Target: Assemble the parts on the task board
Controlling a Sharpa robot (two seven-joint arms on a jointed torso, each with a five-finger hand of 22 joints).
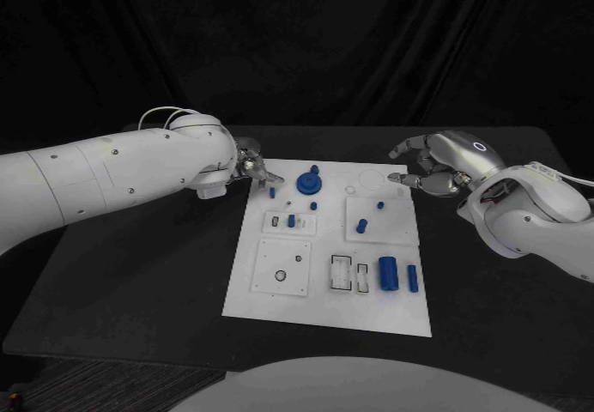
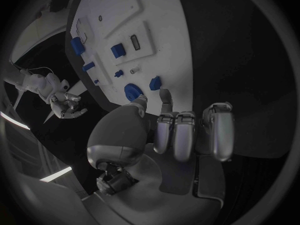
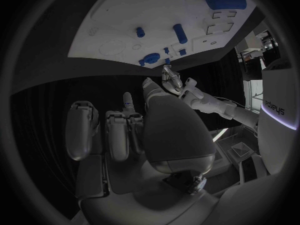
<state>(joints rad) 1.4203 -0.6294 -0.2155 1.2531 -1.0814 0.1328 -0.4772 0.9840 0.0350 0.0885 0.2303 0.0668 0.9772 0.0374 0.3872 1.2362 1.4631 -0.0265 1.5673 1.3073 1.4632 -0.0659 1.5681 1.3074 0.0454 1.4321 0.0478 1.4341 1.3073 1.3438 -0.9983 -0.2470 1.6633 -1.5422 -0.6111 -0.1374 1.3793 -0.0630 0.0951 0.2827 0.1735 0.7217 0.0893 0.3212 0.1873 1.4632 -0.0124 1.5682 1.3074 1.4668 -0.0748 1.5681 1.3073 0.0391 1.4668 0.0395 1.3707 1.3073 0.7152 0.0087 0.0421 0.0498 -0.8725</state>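
Both hands hovered empty, fingers loosely curled: left hand (image 1: 252, 165) at the task board's (image 1: 324, 311) upper-left corner, right hand (image 1: 431, 170) at its upper-right.

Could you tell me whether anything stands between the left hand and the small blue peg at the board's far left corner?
Nothing visible does. The left hand hovers just beyond the task board, and the small blue peg stands close by it with only bare board between.

Two smooth white arms dotted with small dark screws are seen. Thin white cables loop at the left arm's (image 1: 112, 176) wrist. Silver, segmented fingers are carried by the left hand (image 1: 252, 166) and right hand (image 1: 436, 165).
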